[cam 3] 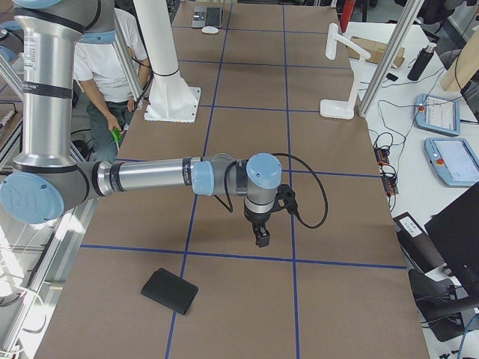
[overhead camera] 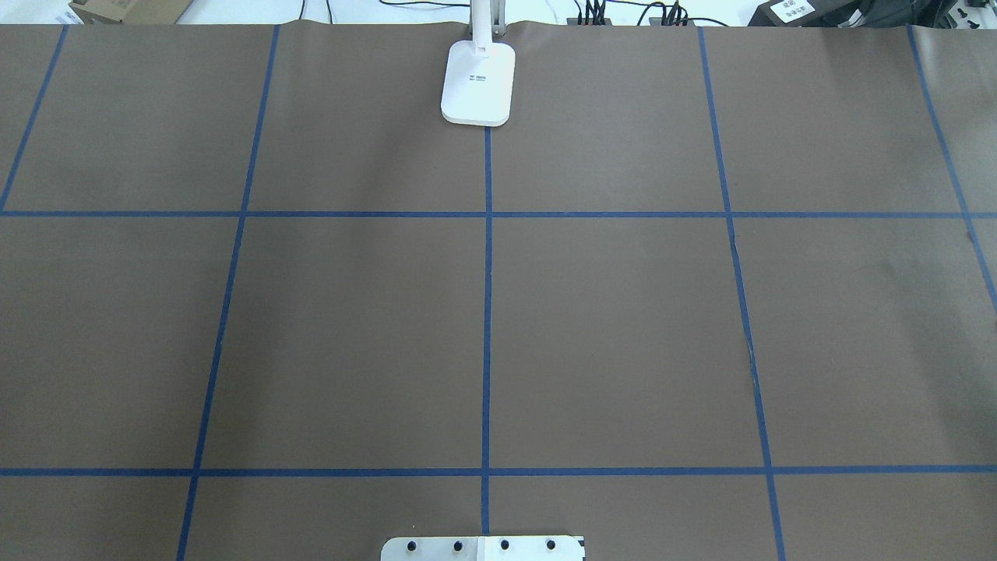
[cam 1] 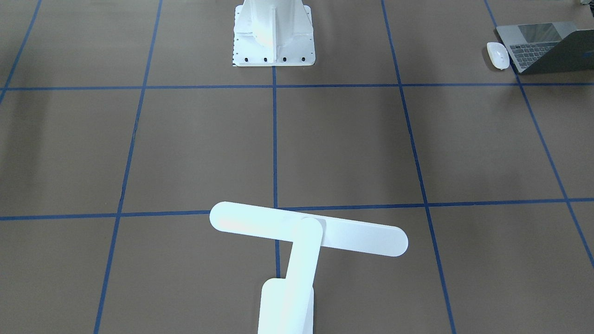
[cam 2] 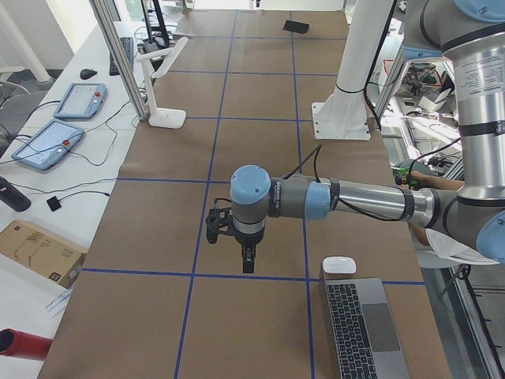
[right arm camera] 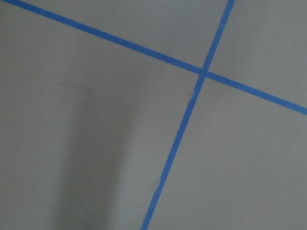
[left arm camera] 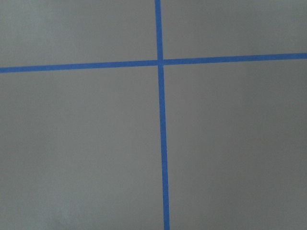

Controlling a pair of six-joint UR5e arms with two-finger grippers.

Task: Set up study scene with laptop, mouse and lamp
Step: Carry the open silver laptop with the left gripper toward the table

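I have the brown tabletop (overhead camera: pixel 623 327) in the overhead view, crossed by blue tape lines (overhead camera: pixel 487 312). The lamp's rounded base is at the top centre.

In the left side view the left arm (cam 2: pixel 347 199) reaches in from the right edge of the frame. In the right side view the right arm (cam 3: pixel 150 178) reaches in from the left edge.

The lamp (cam 1: pixel 297 241) fills the bottom centre of the front view, upright, its long light bar lying across the frame.

The laptop (cam 1: pixel 543 46) sits open in the upper right corner of that view. A black pad (cam 3: pixel 170 291) lies flat at the lower left of the right side view.

The mouse (cam 1: pixel 497 55) rests just beside the laptop's left side, well apart from the lamp.

The left claw (cam 2: pixel 247 257) hangs pointing down at the middle of its side view, clear of the mouse. The right claw (cam 3: pixel 262 235) hangs the same way, centre frame. Both wrist views show only tabletop and tape, so I cannot tell how wide either claw stands.
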